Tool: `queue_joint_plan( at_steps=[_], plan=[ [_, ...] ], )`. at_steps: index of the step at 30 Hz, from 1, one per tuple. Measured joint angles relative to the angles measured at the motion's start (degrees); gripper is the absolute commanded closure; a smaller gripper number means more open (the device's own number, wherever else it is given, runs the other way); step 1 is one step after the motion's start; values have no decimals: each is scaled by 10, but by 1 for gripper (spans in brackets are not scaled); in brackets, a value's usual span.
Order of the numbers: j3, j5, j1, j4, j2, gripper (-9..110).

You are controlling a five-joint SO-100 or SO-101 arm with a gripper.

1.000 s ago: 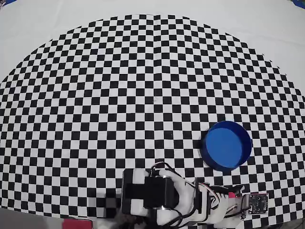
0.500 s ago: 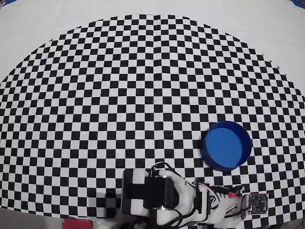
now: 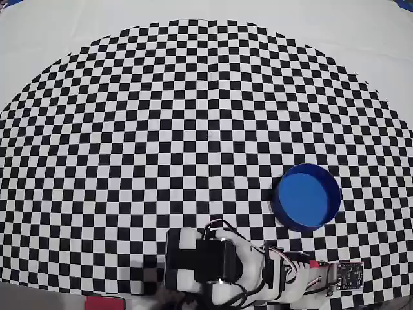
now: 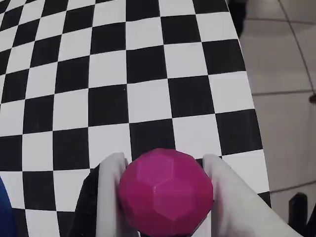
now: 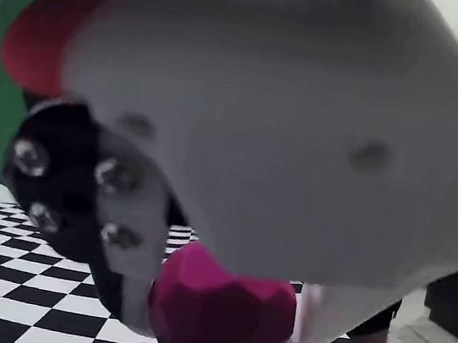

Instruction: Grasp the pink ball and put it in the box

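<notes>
The pink ball sits clamped between the two white fingers of the tool, the wrist view showing a pad pressed against each flank of the faceted sphere above the checkered table. A second camera on the arm shows the same ball tucked under the arm's bulky white housing. From overhead, the arm is folded low at the table's near edge, with only a sliver of pink visible near its wrist, while the box — a round blue container, empty as far as can be seen — stands just beyond, slightly up the picture from the tool. The carry to the box appears to be the step in hand. To do it well, the grip should hold firm while the ball rises clear of the rim, then centre over the blue floor before the fingers part — a release near the thin wall risks a bounce out.
</notes>
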Motion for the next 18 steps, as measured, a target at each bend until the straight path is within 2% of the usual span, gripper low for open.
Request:
queue_joint_plan(
  at_steps=[18],
  plan=[
    [-4, 0, 17, 0, 49, 101]
  ],
)
